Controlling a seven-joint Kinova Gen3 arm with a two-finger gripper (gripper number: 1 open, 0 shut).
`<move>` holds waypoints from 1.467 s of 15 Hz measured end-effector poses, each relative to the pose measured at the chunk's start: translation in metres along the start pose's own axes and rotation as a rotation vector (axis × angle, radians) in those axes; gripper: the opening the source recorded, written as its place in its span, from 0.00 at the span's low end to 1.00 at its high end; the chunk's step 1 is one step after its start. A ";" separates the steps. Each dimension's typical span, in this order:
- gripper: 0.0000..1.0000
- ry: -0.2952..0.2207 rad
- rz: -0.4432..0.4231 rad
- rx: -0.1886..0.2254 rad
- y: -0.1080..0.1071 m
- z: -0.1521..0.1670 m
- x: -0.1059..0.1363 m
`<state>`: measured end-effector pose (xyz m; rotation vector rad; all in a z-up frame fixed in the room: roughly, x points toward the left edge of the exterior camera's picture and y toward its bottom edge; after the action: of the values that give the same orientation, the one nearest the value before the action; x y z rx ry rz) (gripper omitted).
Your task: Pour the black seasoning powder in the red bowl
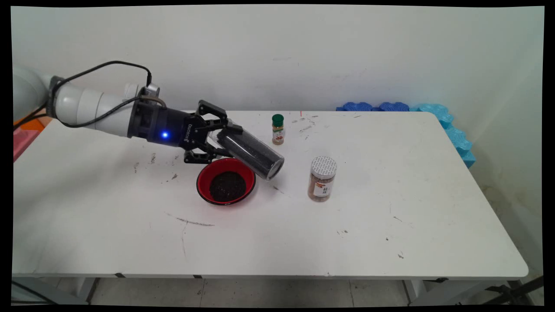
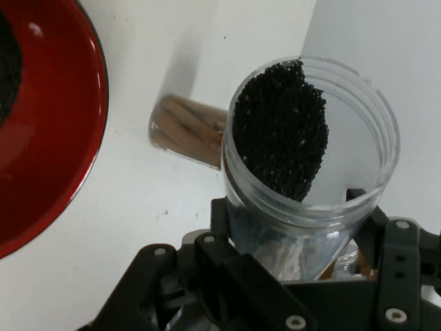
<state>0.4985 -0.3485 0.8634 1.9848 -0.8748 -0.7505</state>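
My gripper (image 1: pixel 223 138) is shut on a clear plastic jar (image 1: pixel 252 152) of black seeds, holding it tilted with its far end pointing down and to the right, just above the back right rim of a red bowl (image 1: pixel 204 175). The bowl has a heap of black seeds in it. In the hand view the jar (image 2: pixel 375 145) fills the middle between the fingers (image 2: pixel 222 215), the seeds lie along one side of it, and the red bowl (image 2: pixel 55 138) is at the left.
A brown-filled jar with a pale patterned lid (image 1: pixel 322 180) stands right of the bowl. A small green-capped spice bottle (image 1: pixel 277 129) stands behind; in the hand view this bottle lies beyond the held jar. Blue foam (image 1: pixel 442 117) lines the table's far right corner.
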 end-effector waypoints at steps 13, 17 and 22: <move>0.00 0.031 0.403 0.060 0.024 -0.013 0.001; 0.00 0.034 0.518 0.065 0.032 -0.014 0.000; 0.00 0.037 0.695 0.066 0.045 -0.016 -0.002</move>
<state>0.4958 -0.3591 0.9103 1.5730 -1.4644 -0.2814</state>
